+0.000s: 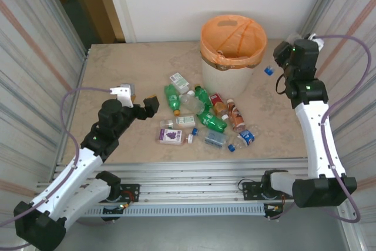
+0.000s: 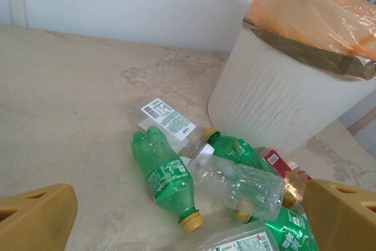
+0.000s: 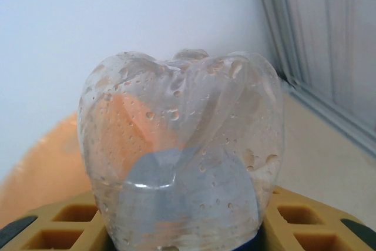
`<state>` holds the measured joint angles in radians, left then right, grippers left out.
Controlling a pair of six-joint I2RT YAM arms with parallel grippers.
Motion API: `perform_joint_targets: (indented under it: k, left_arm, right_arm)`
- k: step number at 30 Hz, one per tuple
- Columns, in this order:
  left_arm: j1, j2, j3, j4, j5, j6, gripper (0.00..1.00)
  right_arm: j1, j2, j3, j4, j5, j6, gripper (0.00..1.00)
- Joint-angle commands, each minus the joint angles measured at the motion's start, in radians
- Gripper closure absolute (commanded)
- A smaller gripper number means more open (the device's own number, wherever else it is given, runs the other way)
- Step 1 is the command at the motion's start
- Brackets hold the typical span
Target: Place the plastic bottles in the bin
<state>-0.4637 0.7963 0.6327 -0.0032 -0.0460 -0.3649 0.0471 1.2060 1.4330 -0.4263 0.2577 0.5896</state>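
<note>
Several plastic bottles (image 1: 200,116), green, clear and orange-brown, lie in a heap in the middle of the table, in front of the bin (image 1: 232,51) with its orange bag. My left gripper (image 1: 147,107) hovers open just left of the heap. In its wrist view a green bottle (image 2: 167,177) and a clear bottle (image 2: 241,183) lie ahead of the left gripper (image 2: 188,230), with the bin (image 2: 282,98) behind them. My right gripper (image 1: 274,69) is raised to the right of the bin rim. It is shut on a clear bottle (image 3: 179,151) with a blue cap (image 1: 268,70).
Metal-framed walls stand along both sides of the table. A white wall rises behind the bin. Bare tabletop (image 1: 117,69) stretches to the far left of the heap. The orange bag (image 3: 35,168) shows blurred behind the held bottle.
</note>
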Motion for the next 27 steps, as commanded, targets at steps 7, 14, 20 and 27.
perform_joint_targets:
  k: [7,14,20,27]
  left_arm:
    - [0.011,-0.021,-0.009,0.006,0.015,-0.019,0.01]
    - [0.011,-0.020,0.003,0.001,0.043,-0.035,0.01]
    - [0.011,-0.022,0.005,-0.006,0.039,-0.036,0.01]
    - [0.011,-0.017,0.009,-0.009,0.033,-0.033,0.01]
  right_arm:
    - [0.067,0.197,0.244,0.161,-0.084,-0.156,0.58]
    - [0.137,0.446,0.489,0.132,-0.125,-0.272,0.57]
    - [0.174,0.566,0.575,0.081,-0.147,-0.348,0.53]
    - [0.174,0.634,0.572,0.016,-0.191,-0.373,0.49]
